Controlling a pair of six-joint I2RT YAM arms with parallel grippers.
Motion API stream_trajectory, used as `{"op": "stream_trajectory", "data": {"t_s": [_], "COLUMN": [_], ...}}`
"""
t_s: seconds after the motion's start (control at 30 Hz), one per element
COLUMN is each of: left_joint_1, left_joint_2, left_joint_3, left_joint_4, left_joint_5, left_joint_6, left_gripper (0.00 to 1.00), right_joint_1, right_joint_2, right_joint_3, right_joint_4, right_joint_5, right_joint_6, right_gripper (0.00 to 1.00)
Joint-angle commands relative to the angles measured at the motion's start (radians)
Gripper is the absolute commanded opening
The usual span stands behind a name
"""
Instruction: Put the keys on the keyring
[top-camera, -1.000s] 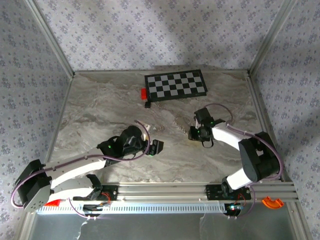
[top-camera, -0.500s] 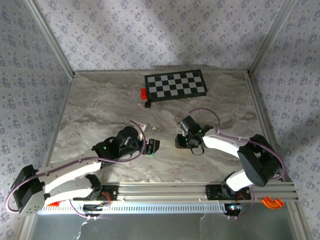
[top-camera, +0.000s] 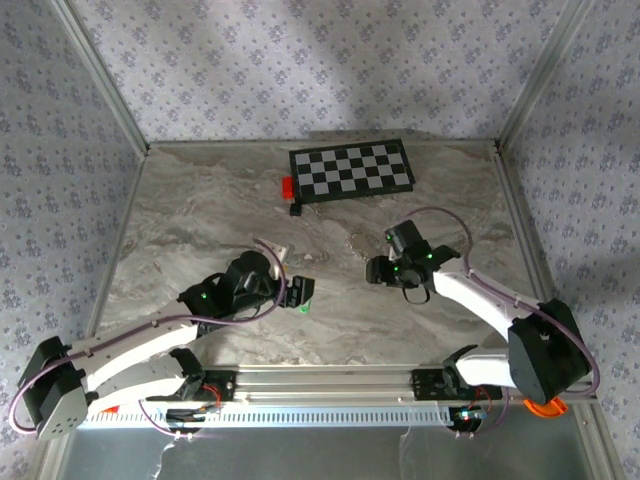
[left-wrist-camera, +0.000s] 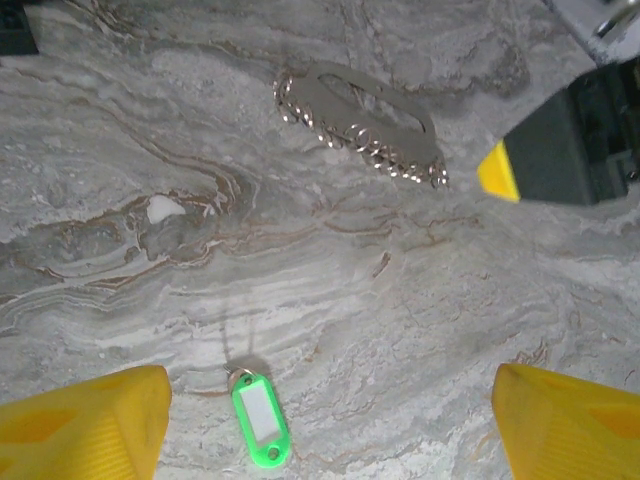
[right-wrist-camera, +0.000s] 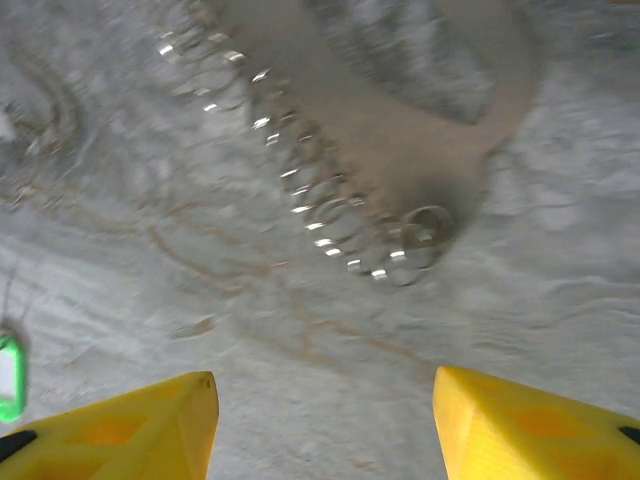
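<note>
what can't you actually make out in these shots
- Top view: the keys are too small and pale against the marble table to pick out.
- Right wrist view: motion blur smears the chain of rings; the green tag is cut by the left edge.
- Left wrist view: the tag's thin ring is too faint to trace; the right end effector is cut by the right edge.

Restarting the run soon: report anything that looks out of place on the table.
The green keyring tag lies alone on the marble table, clearly apart from the string of small metal rings, which lies along one edge of a flat, slotted holder farther off. Nothing looks spilled or broken.
</note>
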Motion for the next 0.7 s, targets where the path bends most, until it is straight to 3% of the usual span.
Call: {"op": "stream_trajectory", "data": {"t_s": [0.0,0.23,0.67], "left_joint_1": [-0.010,-0.018,-0.021], "left_joint_2": [0.019,0.060,0.081], "left_joint_3": [0.007,0.020,0.010], "left_joint_4": [0.037,0.068,0.089], "left_joint_5": [0.032,0.041,0.056], "left_joint_6": [0.010,0.021,0.026], "left_gripper": [0.83,0.83,0.83], "right_joint_1": [-0.089,-0.164,-0.062], "right_joint_2": [0.034,0.135,0.258], "right_joint_3": [0.036,0.059,0.059], "right_joint_4": [-0.039,0.047,0.124], "right_joint_5": [-0.029,-0.045,-0.032], "right_joint_6": [-0.087,-0.122,-0.084], "right_gripper": [0.58,0.56,0.48]}}
